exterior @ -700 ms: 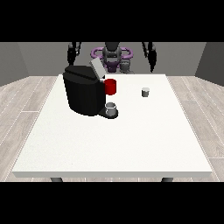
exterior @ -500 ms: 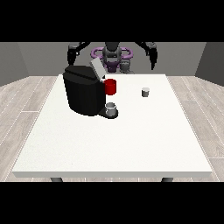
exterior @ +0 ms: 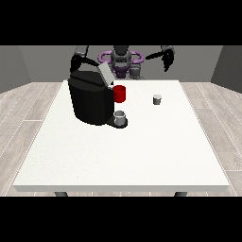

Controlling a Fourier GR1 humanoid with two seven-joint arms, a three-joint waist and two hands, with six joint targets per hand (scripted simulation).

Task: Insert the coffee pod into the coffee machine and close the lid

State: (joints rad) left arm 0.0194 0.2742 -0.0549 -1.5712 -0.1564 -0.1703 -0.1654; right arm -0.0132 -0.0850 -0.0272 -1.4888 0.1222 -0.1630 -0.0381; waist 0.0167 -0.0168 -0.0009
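Grey walls, wood-plank floor, white bench (exterior: pixel 118 156) in middle. Robot hand at view's right (exterior: pixel 167 60) raised above far right bench edge, grasping nothing, fingers hanging down; curl cannot tell. Robot hand at view's left (exterior: pixel 75 63) behind coffee machine (exterior: pixel 90 100), fingers unclear. Machine lid (exterior: pixel 105 74) tilted up. Coffee pod (exterior: pixel 157 99) upright on bench, right of machine, well apart from both hands.
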